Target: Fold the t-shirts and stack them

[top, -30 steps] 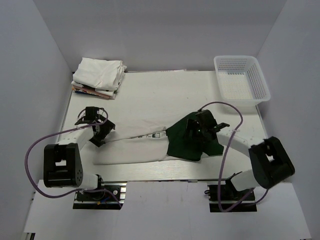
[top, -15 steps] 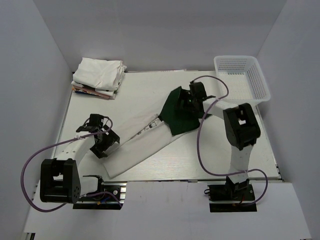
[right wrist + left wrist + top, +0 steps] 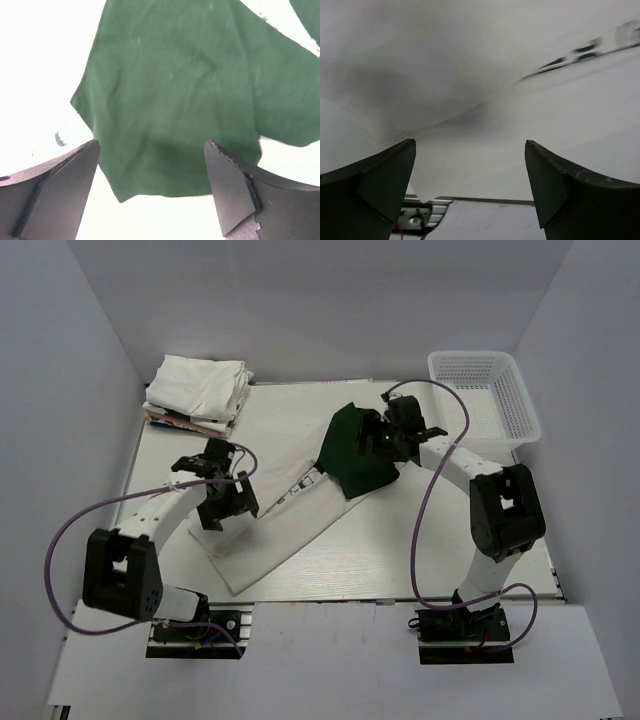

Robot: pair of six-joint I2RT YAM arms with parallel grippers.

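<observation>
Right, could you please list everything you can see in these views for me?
t-shirt: one, white with a dark green sleeve, stretched diagonally across the middle of the table
stack of folded t-shirts: one stack, whitish, number of pieces unclear, far left corner
mesh basket: one, white, far right corner
table: one, white
cables: two, purple, one looping along each arm
arms: two, white and black, bases at the near edge
left gripper: one, black, open, over the shirt's white part
right gripper: one, black, open, over the green sleeve
</observation>
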